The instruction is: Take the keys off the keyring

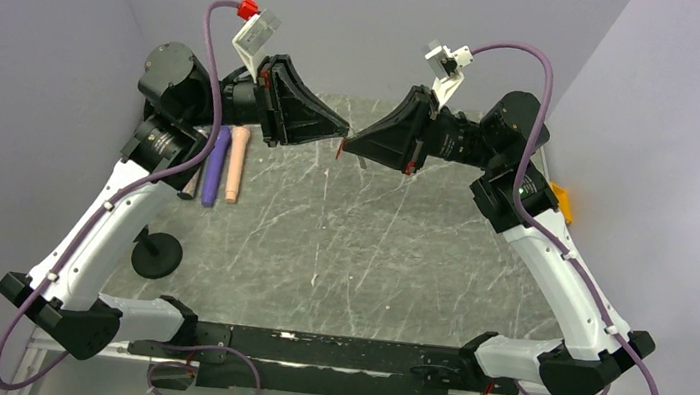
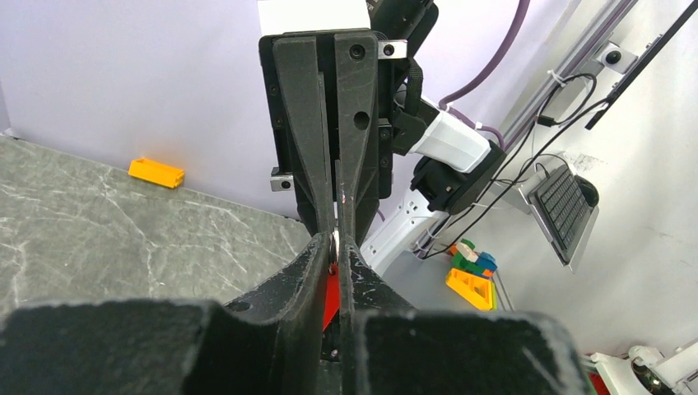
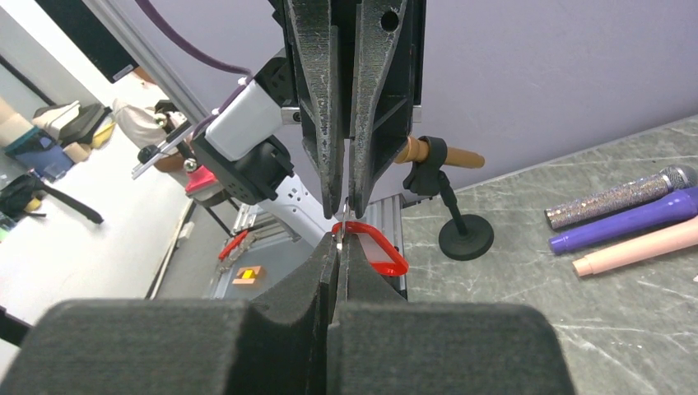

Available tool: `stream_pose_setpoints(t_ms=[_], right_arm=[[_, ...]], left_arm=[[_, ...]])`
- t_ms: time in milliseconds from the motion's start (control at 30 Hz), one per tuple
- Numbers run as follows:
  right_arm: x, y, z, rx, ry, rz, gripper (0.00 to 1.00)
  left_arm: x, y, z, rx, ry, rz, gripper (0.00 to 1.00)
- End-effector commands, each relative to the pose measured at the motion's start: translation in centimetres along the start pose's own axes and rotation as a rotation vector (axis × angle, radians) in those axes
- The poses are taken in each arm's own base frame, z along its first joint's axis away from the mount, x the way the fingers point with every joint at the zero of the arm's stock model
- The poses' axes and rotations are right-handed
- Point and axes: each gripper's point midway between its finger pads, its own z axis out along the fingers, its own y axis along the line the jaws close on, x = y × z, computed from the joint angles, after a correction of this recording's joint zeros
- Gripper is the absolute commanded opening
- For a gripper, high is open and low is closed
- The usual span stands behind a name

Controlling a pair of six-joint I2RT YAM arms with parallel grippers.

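Keyring (image 2: 331,298) is pinched by R gripper (image 3: 337,241), long axis hung down. L gripper (image 2: 336,243) is set tip-to-tip opposite keyring, nearly closed; grip can't be told.

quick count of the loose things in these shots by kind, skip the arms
mic-shaped sticks: 4
black stand: 1
orange box: 1
red keyring: 1
total: 7

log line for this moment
stage: keyring held above table | right jaws: shut on keyring | left jaws: nearly closed, grip unclear
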Motion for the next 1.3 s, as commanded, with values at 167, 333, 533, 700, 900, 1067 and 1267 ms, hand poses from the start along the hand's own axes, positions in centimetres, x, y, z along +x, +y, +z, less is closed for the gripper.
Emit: stream_pose_setpoints(t_ms=[167, 333, 533, 700, 900, 1067, 1267], right_arm=[[-2.1, 1.7, -0.1, -0.034, -0.055, -0.08, 0.0], [-2.2, 1.8, -0.1, -0.036, -0.054, -0.083, 0.0], [-1.9, 1.7, -0.2, -0.033, -0.045, -0.072, 0.0], [-1.2, 1.3, -0.3, -0.021, -0.027, -0.062, 0.0], [0.6, 0.5, -0.8, 0.023, 0.029, -0.038, 0.0], [1.6, 0.2, -1.3, 0.046, 0.07, -0.029, 0.0], [2.7, -0.1, -1.6, 0.06, 0.108, -0.011, 0.0]], left_arm=[[-0.2, -1.0, 0.0, 0.021, 0.012, 0.035, 0.1], [-0.2, -1.1, 0.1, 0.027, 0.015, 0.044, 0.01], [0.5, -1.1, 0.4, 0.021, 0.055, 0.044, 0.0], [1.4, -0.9, 0.7, -0.022, 0.139, 0.101, 0.0], [3.1, -0.4, 1.3, -0.058, 0.233, 0.141, 0.0], [3.6, -0.2, 1.3, -0.075, 0.256, 0.162, 0.0], [4.5, 0.0, 1.1, -0.103, 0.295, 0.203, 0.0]])
